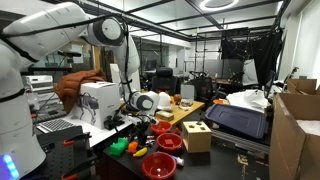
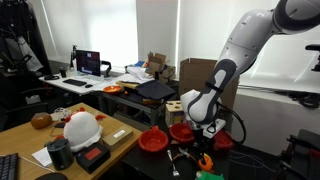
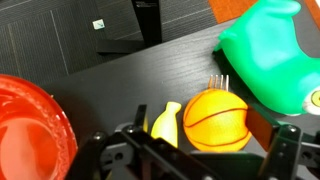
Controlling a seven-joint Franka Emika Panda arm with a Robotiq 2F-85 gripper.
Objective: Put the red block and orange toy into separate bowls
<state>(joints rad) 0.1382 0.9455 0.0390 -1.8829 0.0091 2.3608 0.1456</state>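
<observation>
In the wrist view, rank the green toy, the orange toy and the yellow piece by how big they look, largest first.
1. green toy: largest, even though the frame edge cuts it off.
2. orange toy: clearly smaller, and seen whole.
3. yellow piece: smallest as it looks, but its lower end is hidden, so its full size is unsure.

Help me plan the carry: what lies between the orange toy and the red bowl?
Wrist view: a yellow piece beside the orange toy, then bare tabletop up to the red bowl.
</observation>
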